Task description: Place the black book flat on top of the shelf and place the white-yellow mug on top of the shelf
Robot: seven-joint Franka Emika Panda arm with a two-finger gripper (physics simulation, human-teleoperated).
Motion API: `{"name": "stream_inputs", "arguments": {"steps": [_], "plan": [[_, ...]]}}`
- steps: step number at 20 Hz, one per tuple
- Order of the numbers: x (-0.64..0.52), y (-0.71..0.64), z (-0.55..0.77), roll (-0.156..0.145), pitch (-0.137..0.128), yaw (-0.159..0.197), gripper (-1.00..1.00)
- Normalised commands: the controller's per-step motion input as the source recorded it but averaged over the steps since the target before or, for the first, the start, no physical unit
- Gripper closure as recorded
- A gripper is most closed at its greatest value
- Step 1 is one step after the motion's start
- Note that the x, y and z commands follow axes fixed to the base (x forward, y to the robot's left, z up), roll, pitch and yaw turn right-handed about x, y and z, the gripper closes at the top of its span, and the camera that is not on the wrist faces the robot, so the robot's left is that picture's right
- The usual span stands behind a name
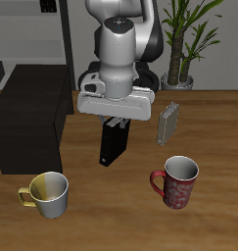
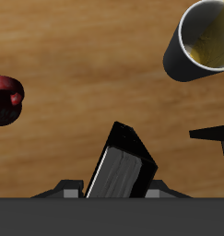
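Exterior view: the claw (image 1: 116, 124) hangs over the worktop (image 1: 209, 127) with the black book (image 1: 112, 144) beneath it, the book's upper end lost under the claw's housing. The book appears not yet clamped, tilted and standing on the worktop. The shelf (image 1: 32, 123) stands just beside the book, its flat top carrying neither task item. The white-yellow mug (image 1: 48, 194) sits upright near the shelf's front corner, untouched. A red patterned mug (image 1: 176, 182) and a grey ribbed block (image 1: 168, 123) stand well apart from the shelf, beyond the book.

Wrist view: the black book (image 2: 121, 166) runs up between the jaws with its white page edge showing, so the claw is judged still open around it, though the fingertips themselves are cut off. The white-yellow mug (image 2: 206, 37) and the red patterned mug (image 2: 6, 98) are each only partly in frame. A dark wedge, probably a corner of the shelf (image 2: 213, 136), intrudes.

Step in hand: getting the jaws around the book to grasp it. The next move calls for lifting above the shelf top, crossing over it, and turning the book flat before release.
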Motion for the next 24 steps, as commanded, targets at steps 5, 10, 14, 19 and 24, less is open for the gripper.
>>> {"name": "stream_inputs", "arguments": {"steps": [5, 10, 14, 19, 24], "plan": [[-0.72, -0.27, 0.89, -0.036, -0.129, 0.103, 1.00], [-0.48, -0.31, 0.61, -0.078, -0.064, 0.067, 1.00], [-0.37, -0.39, 0.55, -0.102, -0.070, 0.038, 1.00], [-0.27, -0.40, 0.43, -0.119, -0.031, 0.015, 1.00], [-0.33, -0.42, 0.52, -0.154, -0.058, -0.011, 1.00]]}}
